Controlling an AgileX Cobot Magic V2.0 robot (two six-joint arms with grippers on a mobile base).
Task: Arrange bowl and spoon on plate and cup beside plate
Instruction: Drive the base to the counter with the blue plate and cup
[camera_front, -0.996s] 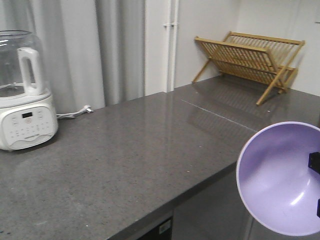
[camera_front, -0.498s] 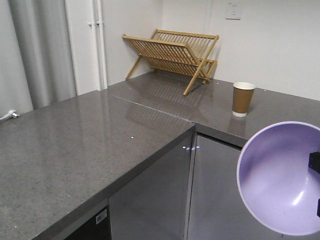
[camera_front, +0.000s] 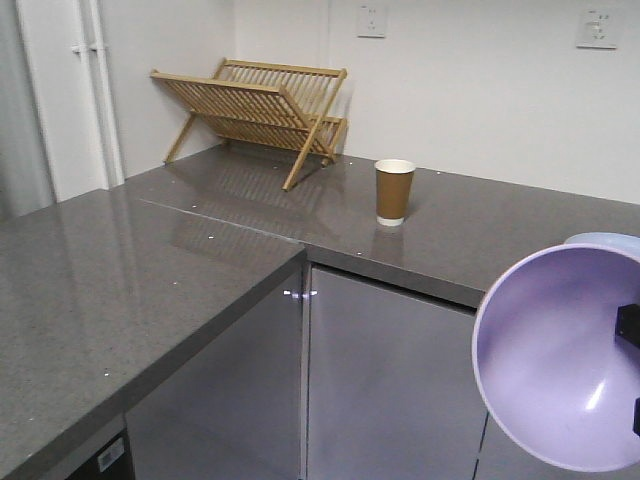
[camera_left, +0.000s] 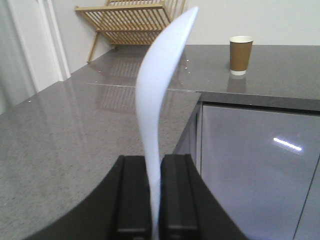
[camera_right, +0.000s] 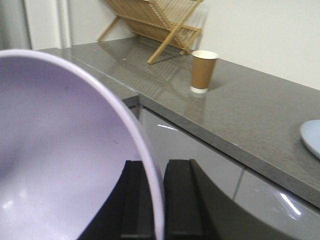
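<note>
The lavender bowl (camera_front: 560, 360) hangs tilted in the air at the lower right, rim pinched by my right gripper (camera_right: 159, 170), which is shut on it. In the left wrist view my left gripper (camera_left: 154, 160) is shut on the pale spoon (camera_left: 160, 90), which stands upright out of the jaws. The brown paper cup (camera_front: 393, 192) stands upright on the grey counter near the back wall, also in the wrist views as the cup (camera_left: 241, 55) and the cup (camera_right: 203, 71). Just the plate's rim (camera_front: 600, 239) shows behind the bowl; the plate (camera_right: 312, 136) lies on the counter right of the cup.
A wooden dish rack (camera_front: 250, 110) stands at the counter's back left corner. The grey L-shaped counter (camera_front: 120, 290) has steel cabinet fronts (camera_front: 390, 380) beneath it. Wall sockets (camera_front: 372, 20) sit above the cup.
The whole view has swung right: the white appliance and most of the curtain left the frame, the rack slid left, and the cup and then the plate rim came in. The bowl stays held.
</note>
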